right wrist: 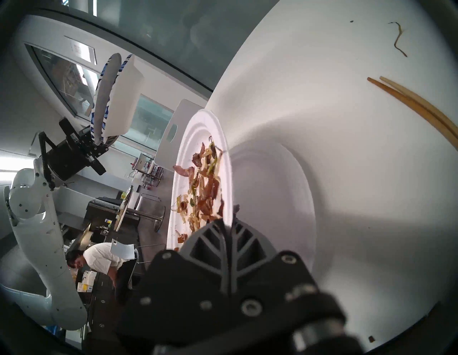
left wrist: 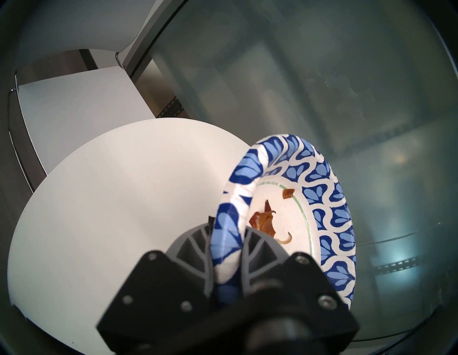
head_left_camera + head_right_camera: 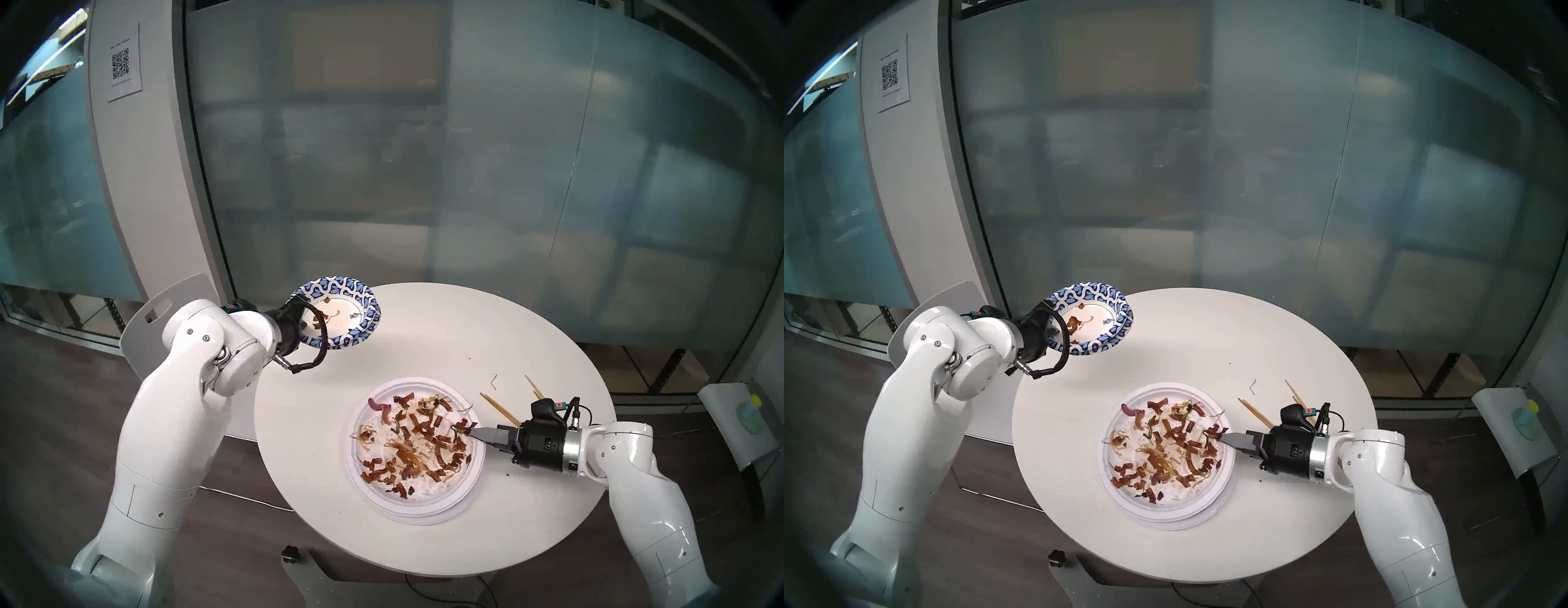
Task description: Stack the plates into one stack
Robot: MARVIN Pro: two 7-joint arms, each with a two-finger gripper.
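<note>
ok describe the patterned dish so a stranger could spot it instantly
Start at the round white table and look above its far left edge, where the left gripper holds a tilted dish. That blue-patterned paper bowl is off the table; the lower white plate isn't.

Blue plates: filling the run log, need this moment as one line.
left claw: shut on blue plates, raised, tilted | right claw: shut on white plate rim | scraps: on white plate

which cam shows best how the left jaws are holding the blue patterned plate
The left wrist view: the blue patterned plate fills it, tilted on edge, its rim pinched between the shut jaws of the left gripper. Both head views show the plate in the air, the grip hidden by the wrist. The right wrist view shows it small, edge-on.
</note>
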